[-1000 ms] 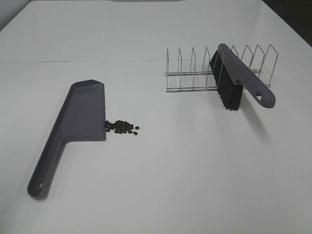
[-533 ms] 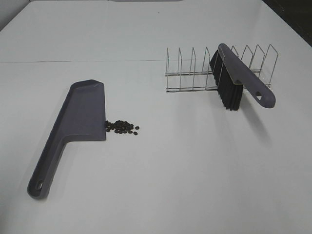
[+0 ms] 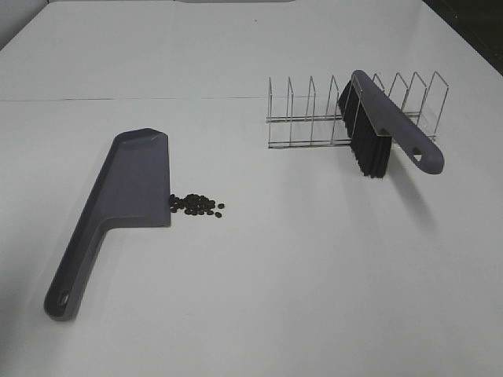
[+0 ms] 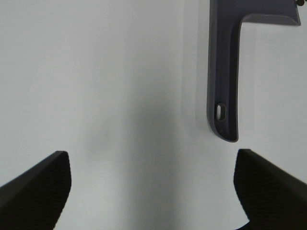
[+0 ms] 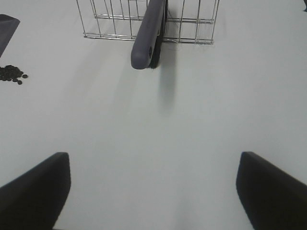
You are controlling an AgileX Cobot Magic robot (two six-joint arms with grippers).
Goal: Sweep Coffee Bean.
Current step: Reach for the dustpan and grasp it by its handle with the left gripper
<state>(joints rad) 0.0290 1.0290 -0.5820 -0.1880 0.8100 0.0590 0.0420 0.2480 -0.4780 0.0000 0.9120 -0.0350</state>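
Observation:
The coffee beans [image 3: 196, 205] lie in a small dark heap on the white table, right against the open edge of the grey dustpan [image 3: 130, 184]. They also show in the right wrist view [image 5: 12, 74]. The dustpan's long handle [image 4: 223, 81] shows in the left wrist view. The grey brush [image 3: 385, 126] with black bristles leans in the wire rack [image 3: 314, 114]; its handle [image 5: 148, 36] points toward my right gripper. My left gripper [image 4: 153, 191] is open and empty, short of the dustpan handle. My right gripper [image 5: 153, 191] is open and empty, well short of the brush. Neither gripper shows in the exterior view.
The wire rack [image 5: 144, 21] stands at the back right of the white table [image 3: 299, 275] and holds only the brush. A seam [image 3: 118, 99] crosses the table behind the dustpan.

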